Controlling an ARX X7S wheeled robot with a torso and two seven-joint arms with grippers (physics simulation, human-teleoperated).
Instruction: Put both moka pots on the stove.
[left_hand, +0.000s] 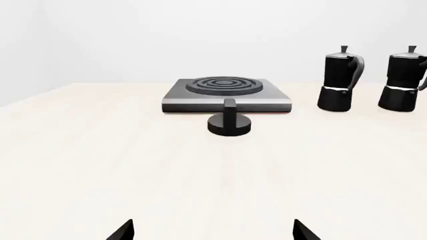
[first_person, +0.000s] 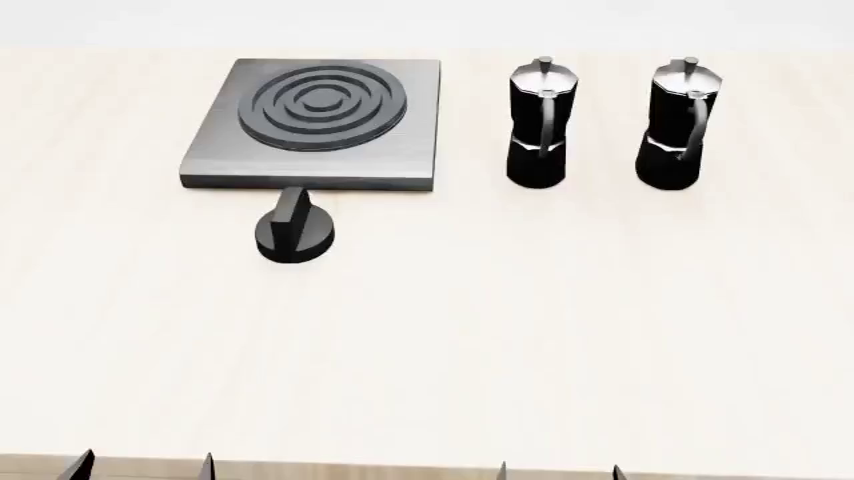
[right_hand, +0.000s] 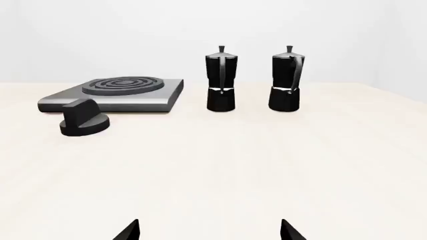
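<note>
Nothing is done yet — both moka pots (first_person: 539, 125) (first_person: 679, 125) stand beside the empty stove (first_person: 315, 122); both hands (left_hand: 212, 231) (right_hand: 209, 231) spread apart, empty.

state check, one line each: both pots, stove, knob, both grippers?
Left moka pot: upright on the table, lid shut, off the stove.
Right moka pot: upright, lid shut, off the stove.
Stove: burner bare.
Knob: on the table before the stove.
Left gripper: open, empty.
Right gripper: open, empty.
</note>
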